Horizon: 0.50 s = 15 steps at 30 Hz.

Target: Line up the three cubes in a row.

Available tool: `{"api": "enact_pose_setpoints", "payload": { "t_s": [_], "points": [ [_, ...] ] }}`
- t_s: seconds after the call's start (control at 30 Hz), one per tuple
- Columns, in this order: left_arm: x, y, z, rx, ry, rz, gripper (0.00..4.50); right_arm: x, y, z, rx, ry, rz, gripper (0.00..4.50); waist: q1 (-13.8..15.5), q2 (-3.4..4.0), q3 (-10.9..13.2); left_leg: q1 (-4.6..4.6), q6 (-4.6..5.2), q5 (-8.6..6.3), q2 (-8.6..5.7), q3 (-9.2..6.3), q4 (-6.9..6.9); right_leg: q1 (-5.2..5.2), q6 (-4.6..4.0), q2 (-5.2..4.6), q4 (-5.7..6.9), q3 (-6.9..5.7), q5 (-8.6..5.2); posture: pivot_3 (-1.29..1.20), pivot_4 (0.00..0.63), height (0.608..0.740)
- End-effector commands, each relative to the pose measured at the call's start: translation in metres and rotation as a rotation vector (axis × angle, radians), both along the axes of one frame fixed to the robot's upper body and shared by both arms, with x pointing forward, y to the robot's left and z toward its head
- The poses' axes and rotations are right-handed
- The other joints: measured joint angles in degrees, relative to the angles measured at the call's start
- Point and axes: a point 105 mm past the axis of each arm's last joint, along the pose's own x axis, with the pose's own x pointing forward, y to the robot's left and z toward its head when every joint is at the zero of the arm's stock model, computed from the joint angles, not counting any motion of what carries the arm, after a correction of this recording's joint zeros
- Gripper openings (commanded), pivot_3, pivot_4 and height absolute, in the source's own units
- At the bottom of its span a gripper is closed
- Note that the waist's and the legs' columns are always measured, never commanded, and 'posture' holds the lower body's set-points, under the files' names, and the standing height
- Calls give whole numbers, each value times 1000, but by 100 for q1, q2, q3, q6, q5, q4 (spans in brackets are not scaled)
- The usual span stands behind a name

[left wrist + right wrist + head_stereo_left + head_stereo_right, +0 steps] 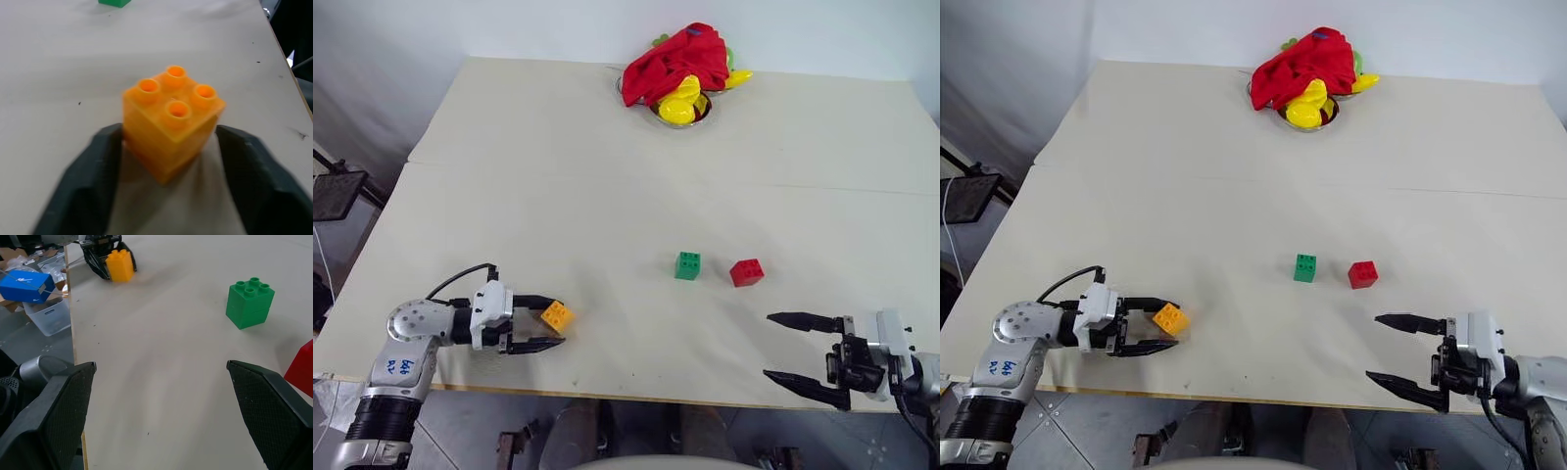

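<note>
cubes are spread unevenly on the worktop (607,176): the green cube (687,265) and the red cube (746,272) are seen side by side near the middle, just apart, already forming a short line that runs left to right, while the orange cube (557,316) lies well apart from them, toward the robot's left and nearer the front edge. the orange cube is bracketed by the left gripper (545,322), whose two fingers are seen on either side of it; in the left wrist view the pads (93,171) are drawn in close to the block's sides, one appearing to touch, yet a firm clamp cannot be confirmed. the block is set corner-on to the gripper, studs up, resting on the worktop. the right gripper (1393,349) is held with its fingers spread wide and nothing between them, low near the front edge and below the red cube. the coming move is judged to turn on one relation: from the left gripper, the green cube lies to the right and slightly farther back, so the orange cube would need to be carried that way and set down just left of the green one, in line with the pair. a bowl (680,113) with a red cloth (675,61) and yellow items is seen at the far side.
</note>
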Motion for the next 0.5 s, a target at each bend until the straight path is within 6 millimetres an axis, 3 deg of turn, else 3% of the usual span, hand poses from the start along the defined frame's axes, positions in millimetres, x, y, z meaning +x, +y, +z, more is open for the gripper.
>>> {"api": "enact_pose_setpoints", "payload": {
  "t_s": [0.03,0.23,0.27,0.43,0.5],
  "points": [
    [3,2,8,-2,-21,-34,2121,-1,0,8,-7,-58,-22,4500,3,0,0,0,0,0,1,-1,0,0,0,0,0,-2,0,0,150,740],
    [4,2,11,10,40,-52,2121,-2,1,6,-6,-70,-46,4500,-4,1,0,-1,0,0,-1,0,-1,-1,0,0,-2,-2,0,0,150,740],
    [3,2,10,3,63,-51,2838,-1,1,7,-7,-72,-48,4500,-4,1,0,-1,0,0,-1,-1,-1,-1,0,0,-1,-2,0,0,150,740],
    [-4,-1,10,1,46,-103,4248,-1,1,7,-8,-77,-52,4500,0,1,0,-1,0,0,1,-1,-1,-1,0,0,-1,-2,0,0,150,740],
    [-3,-2,16,-4,13,-144,4475,-1,-1,8,-12,-75,-52,4500,0,1,0,-1,0,0,0,-2,-1,-1,0,0,-2,-2,0,0,150,740]
  ]
}}
